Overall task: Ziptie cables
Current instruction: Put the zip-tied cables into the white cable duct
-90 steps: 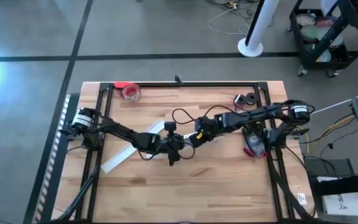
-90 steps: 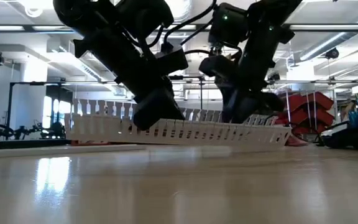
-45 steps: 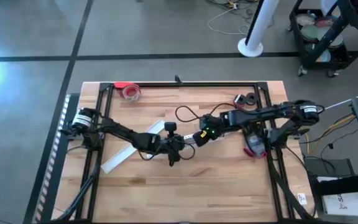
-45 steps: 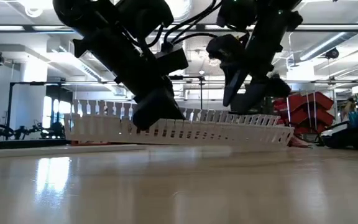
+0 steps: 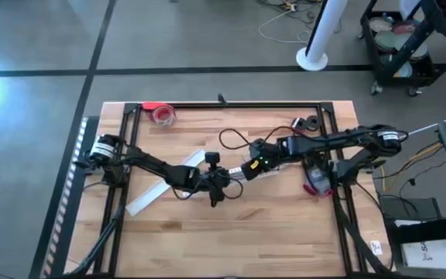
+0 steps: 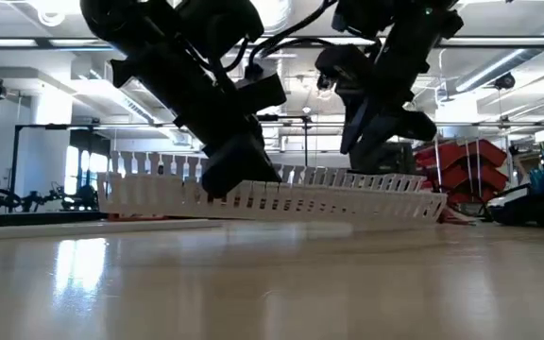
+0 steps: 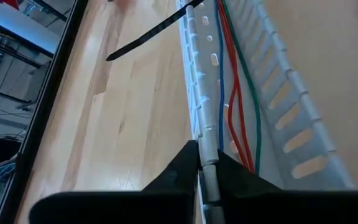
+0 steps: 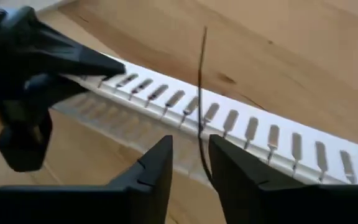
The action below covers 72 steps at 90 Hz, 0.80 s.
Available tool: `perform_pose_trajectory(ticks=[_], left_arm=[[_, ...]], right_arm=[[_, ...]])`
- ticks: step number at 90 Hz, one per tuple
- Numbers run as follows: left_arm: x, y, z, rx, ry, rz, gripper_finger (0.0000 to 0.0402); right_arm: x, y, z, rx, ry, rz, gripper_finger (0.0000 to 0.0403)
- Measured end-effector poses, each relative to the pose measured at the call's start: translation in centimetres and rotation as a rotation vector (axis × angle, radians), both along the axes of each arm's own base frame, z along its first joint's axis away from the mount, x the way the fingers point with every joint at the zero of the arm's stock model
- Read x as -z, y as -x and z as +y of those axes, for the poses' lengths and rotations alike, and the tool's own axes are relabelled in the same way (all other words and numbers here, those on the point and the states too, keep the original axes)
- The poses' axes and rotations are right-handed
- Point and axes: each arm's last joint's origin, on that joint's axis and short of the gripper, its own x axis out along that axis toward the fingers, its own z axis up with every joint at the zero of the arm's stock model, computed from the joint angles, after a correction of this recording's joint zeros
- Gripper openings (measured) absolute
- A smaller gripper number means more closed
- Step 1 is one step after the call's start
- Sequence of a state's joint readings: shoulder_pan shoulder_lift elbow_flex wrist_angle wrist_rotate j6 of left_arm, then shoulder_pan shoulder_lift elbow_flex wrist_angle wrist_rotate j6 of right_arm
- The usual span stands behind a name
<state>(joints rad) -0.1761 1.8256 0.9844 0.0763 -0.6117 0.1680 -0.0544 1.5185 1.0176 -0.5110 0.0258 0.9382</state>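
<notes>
A white slotted cable duct (image 6: pixel 329 198) lies on the table's middle. The cables (image 7: pixel 232 118), thin red, blue and green wires, lie along its inside. My left gripper (image 7: pixel 207 165) is shut on one duct wall. A thin black zip tie (image 8: pixel 201 87) crosses the duct (image 8: pixel 241 130); its far end (image 7: pixel 154 28) sticks out past the wall. My right gripper (image 8: pixel 191 162) hovers open a little above the duct, to the right of the left gripper (image 5: pixel 224 180), and the tie's near end runs between its fingers. My left gripper pinches the top edge of the duct's near side wall (image 7: pixel 205 140) between its two fingers. The fingers slant down and lie along the wall. The duct rests on the table. My right gripper has the zip tie close to one finger (image 8: pixel 229 174); I cannot tell whether they touch.
A flat white strip (image 5: pixel 157 192) lies left of the duct. A red tape roll (image 5: pixel 162 115) sits at the far left. A small black part (image 5: pixel 308 122) and a red-and-black tool (image 5: pixel 316 180) lie at the right. Black frame rails (image 5: pixel 231 105) border the table.
My right gripper has risen from the duct and drawn back a little toward the table's right and far edges. The duct has stayed where it was.
</notes>
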Motion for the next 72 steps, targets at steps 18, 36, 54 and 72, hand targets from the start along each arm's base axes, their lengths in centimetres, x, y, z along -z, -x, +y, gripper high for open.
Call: perform_pose_trajectory(ticks=[18, 36, 54, 72], left_arm=[[0.0, 0.0, 0.0, 0.0, 0.001, -0.002, 0.0], [0.0, 0.0, 0.0, -0.008, 0.012, -0.007, 0.0], [0.0, 0.0, 0.1, -0.011, 0.015, -0.009, 0.0], [0.0, 0.0, 0.1, -0.014, 0.017, -0.01, 0.0]], right_arm=[[1.0, -0.7, -1.6, -0.008, 0.031, -0.001, 0.0078], [1.1, -1.3, -3.0, -0.026, 0.018, -0.009, 0.0082], [1.0, -1.3, -2.8, -0.042, 0.006, -0.005, 0.0063], [1.0, -1.2, -2.3, -0.096, -0.007, 0.014, 0.0037]])
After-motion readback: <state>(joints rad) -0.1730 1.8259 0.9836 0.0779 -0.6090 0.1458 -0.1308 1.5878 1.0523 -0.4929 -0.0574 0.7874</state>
